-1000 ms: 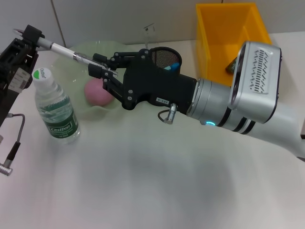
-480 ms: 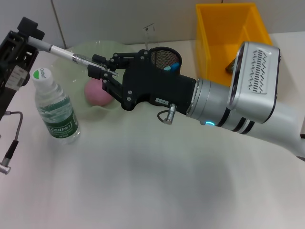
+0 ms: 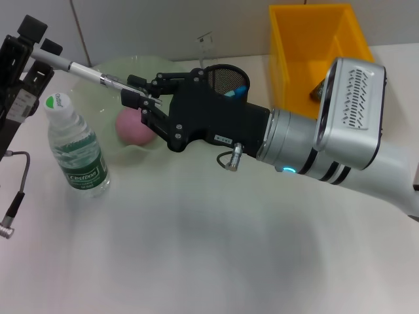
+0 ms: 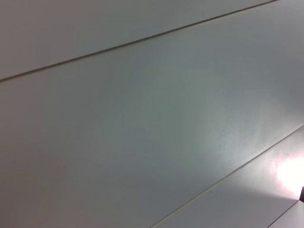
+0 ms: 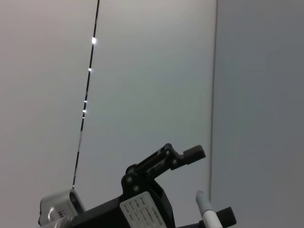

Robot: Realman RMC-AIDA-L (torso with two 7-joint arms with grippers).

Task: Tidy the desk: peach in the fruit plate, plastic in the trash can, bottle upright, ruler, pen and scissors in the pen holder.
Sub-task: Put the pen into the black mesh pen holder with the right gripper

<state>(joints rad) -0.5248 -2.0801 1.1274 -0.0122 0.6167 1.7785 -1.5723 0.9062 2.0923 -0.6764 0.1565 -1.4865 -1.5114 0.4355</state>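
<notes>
With the pen [image 3: 91, 73] held above the fruit plate [image 3: 111, 69], pinched by the right gripper [image 3: 145, 99] and released by the left gripper's [image 3: 29, 49] parted jaws, it should be tipped upright over the pen holder [image 3: 226, 78].

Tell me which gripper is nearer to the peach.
Right. The right gripper hangs just above the peach in the fruit plate, pinching the pen's tip. The left gripper is off past the plate's edge, above the bottle.
</notes>
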